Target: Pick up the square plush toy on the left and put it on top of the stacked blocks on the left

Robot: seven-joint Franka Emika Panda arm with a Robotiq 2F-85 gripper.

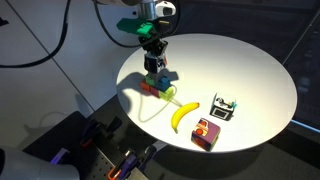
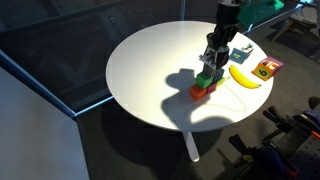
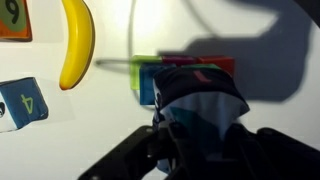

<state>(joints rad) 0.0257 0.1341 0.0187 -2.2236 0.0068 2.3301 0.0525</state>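
White table [image 1: 250, 75] surface is wide and free beyond the stacked blocks [image 1: 160, 84], which stand near its rim. My gripper [image 1: 153, 64] clamps the square plush toy [image 3: 200, 88] directly above the blocks; whether they touch I cannot tell. A banana [image 1: 183, 116] lies beside the blocks, and two cubes [image 1: 222, 107] lie farther off.

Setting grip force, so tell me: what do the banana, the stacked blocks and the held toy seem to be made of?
The banana: likely plastic, evenly yellow and smooth. The stacked blocks: painted wood or plastic, hard to tell; flat faces in solid colours. The square plush toy, clamped in the gripper: probably fabric, its outline rounded and bulging, but it is shadowed.
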